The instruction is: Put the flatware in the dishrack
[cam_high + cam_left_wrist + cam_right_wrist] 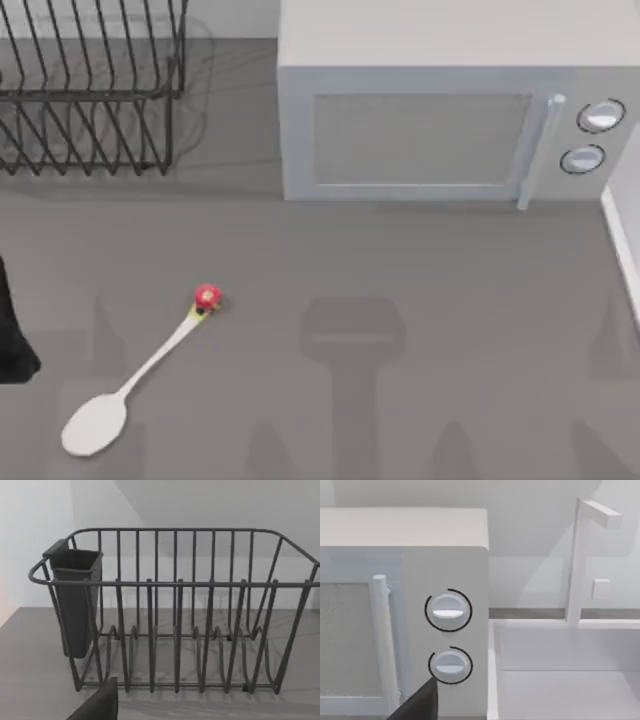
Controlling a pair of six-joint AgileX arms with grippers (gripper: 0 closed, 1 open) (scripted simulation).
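White spoon (130, 385) lies on the grey table (420, 300) toward the left front, bowl nearest, red knob pointing toward the microwave (440, 110). Behind it, at the far left, stands the rack (90, 95), well apart. The left wrist view adds a dark cup (75, 602) hung on the rack's end. Whether either gripper's fingers are apart or together, I cannot tell.

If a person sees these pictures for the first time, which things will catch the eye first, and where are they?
First the white spoon, lying slantwise on the grey table at the front left, its red knob pointing toward the back. Behind it, in the back left corner, stands the black wire dishrack with a dark cup hung at one end. The big pale microwave stands to the right of the rack, door shut, with two round dials.
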